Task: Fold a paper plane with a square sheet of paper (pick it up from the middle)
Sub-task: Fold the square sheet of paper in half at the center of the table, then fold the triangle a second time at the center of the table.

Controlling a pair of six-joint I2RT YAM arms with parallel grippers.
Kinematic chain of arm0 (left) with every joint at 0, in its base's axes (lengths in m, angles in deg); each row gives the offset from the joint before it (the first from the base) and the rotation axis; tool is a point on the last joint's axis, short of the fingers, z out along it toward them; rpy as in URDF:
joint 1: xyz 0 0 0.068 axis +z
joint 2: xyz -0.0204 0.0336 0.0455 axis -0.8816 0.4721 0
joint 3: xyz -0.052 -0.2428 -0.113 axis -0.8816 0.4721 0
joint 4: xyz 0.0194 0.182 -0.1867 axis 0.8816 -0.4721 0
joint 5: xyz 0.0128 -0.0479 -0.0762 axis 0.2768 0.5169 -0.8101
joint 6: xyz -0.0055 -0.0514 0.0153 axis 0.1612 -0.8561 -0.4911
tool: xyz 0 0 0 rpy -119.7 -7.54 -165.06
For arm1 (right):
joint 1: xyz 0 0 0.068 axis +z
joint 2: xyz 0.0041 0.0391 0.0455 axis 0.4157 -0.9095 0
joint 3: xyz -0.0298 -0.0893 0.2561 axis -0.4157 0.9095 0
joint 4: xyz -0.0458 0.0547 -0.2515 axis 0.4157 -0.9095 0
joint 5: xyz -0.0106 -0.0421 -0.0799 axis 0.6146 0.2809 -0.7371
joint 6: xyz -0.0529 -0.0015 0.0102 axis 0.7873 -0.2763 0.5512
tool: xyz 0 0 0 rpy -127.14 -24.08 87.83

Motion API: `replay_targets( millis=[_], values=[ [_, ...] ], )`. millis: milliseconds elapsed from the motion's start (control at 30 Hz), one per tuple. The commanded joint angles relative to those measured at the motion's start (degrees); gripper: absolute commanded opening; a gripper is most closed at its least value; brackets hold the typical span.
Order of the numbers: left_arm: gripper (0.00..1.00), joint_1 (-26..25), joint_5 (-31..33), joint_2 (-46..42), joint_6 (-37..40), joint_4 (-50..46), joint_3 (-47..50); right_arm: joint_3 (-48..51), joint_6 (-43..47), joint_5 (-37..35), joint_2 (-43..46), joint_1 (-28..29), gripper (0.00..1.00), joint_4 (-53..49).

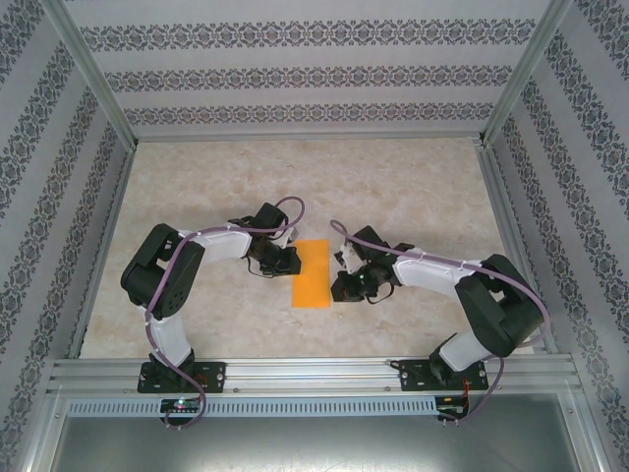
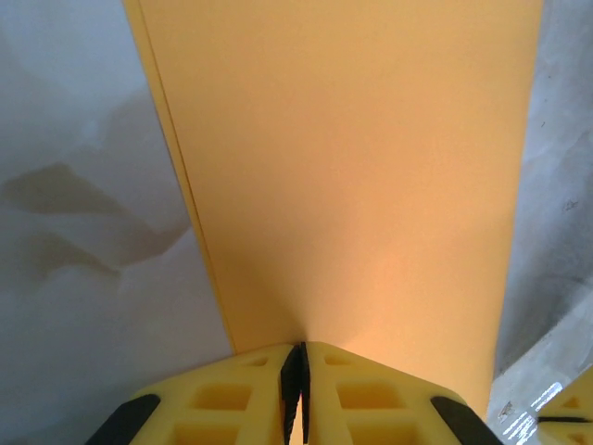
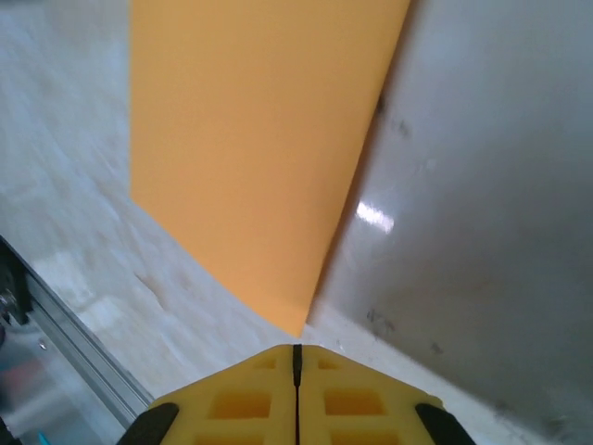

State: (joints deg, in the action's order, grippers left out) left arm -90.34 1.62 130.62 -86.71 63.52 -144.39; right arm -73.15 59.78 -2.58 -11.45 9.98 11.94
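The square sheet of paper (image 1: 313,273), doubled into a strip, is laid at the middle of the table (image 1: 413,187), its long axis run from near edge to far edge. Its left side is pinched in the narrowed left gripper (image 2: 298,366). The right gripper (image 3: 297,357), shut and empty, is held just off a right-side corner. Both arms are bent low and inward.

Bright, even overhead light; wrist views are soft, with glare on the table (image 3: 375,215).
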Motion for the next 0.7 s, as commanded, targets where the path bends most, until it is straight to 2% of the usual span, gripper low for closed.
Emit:
replay_targets(
  millis=[0, 67, 167, 433, 667],
  values=[
    [0.16, 0.17, 8.59, 3.70, 1.98, -10.53, 3.16, -1.46, -3.46, 1.34, 0.60, -2.79, 0.12, 4.55],
    [0.17, 0.21, 8.49, 3.55, 1.98, -10.54, 2.96, -2.49, -3.55, 0.42, -0.30, -4.25, 0.21, 5.12],
    [0.17, 0.25, 8.33, 3.46, 1.97, -10.46, 3.04, -4.03, -4.06, 1.35, -2.72, -5.62, 0.27, 6.80],
    [0.17, 0.21, 8.06, 3.06, 1.81, -9.76, 3.68, -8.93, -4.27, 1.95, -9.39, -5.72, 0.34, 7.88],
    [0.17, 0.21, 7.99, 3.09, 1.81, -9.32, 3.77, -12.26, -2.96, -0.72, -12.67, -5.72, 0.36, 6.69]
  ],
)
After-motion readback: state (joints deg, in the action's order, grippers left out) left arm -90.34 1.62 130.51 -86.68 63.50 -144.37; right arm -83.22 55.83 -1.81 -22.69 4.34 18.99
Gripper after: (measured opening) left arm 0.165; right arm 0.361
